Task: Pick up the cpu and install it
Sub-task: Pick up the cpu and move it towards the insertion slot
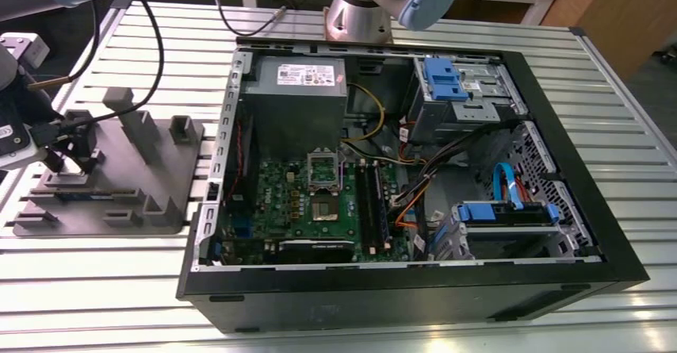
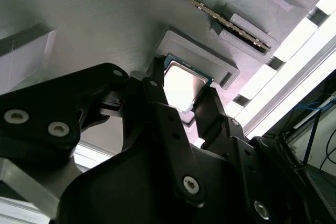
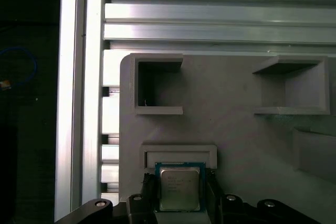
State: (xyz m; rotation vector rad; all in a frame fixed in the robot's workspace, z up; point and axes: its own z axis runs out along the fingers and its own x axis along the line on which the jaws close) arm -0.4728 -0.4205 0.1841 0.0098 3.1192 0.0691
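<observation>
The cpu, a small square chip with a pale metal top and a green rim, lies in a shallow nest on the grey tray. In the second wrist view the cpu sits between two black fingers. My gripper has one finger against each side of the chip and looks shut on it. In the exterior view my gripper hangs low over the grey tray at that view's left. The green board lies inside the open computer case.
The grey tray carries raised blocks and slots. A big grey metal box, blue drive brackets and loose cables crowd the case. The slatted metal table runs around both. The arm's base stands behind the case.
</observation>
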